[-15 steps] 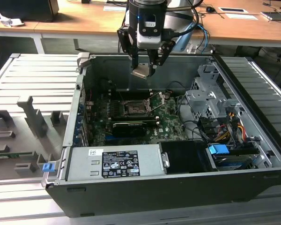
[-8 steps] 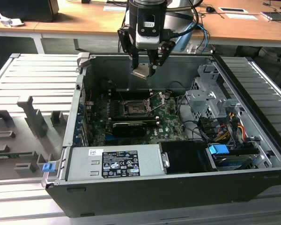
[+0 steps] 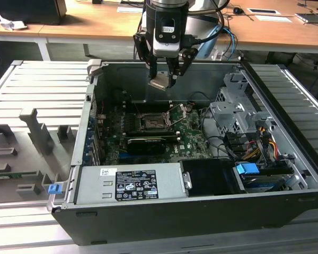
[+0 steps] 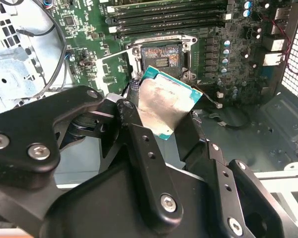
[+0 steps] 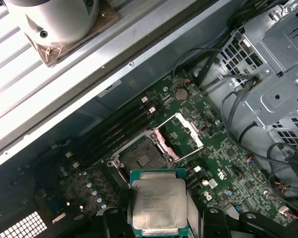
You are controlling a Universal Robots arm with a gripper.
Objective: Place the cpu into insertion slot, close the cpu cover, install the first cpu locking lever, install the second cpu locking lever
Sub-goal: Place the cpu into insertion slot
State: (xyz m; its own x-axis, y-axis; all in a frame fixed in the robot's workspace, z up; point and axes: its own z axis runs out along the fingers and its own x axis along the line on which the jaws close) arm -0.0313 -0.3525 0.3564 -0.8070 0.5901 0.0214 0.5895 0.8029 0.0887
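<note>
Silvery-grey metal tops the cpu (image 3: 160,83), and I have it clamped by two opposite edges in the claw (image 3: 163,79), whose black fingers (image 4: 139,144) are clenched on it. It hangs in the air inside the open computer case (image 3: 286,159), close to the far wall and well above the green motherboard (image 3: 193,138). In both wrist views the chip (image 5: 158,206) sits apart from the insertion slot (image 5: 144,157), a square black socket with a dark centre and metal rim. The socket lies bare, its cpu cover (image 5: 191,130), a thin silver frame, tipped up and open just beside it. Long black memory slots (image 5: 119,124) run along one side of the socket. In the exterior view a long black graphics card (image 3: 146,143) lies on the near side of the socket (image 3: 151,123), and nearer again is the grey power supply box (image 3: 130,182). At the exterior view's right a perforated metal drive cage (image 3: 233,106) stands tall, with bundled cables (image 3: 254,143) beside it. Straight above the socket the room is open. The case rests on a ribbed grey tabletop (image 3: 37,90) carrying grey block fixtures (image 3: 37,129) on the exterior view's left.
</note>
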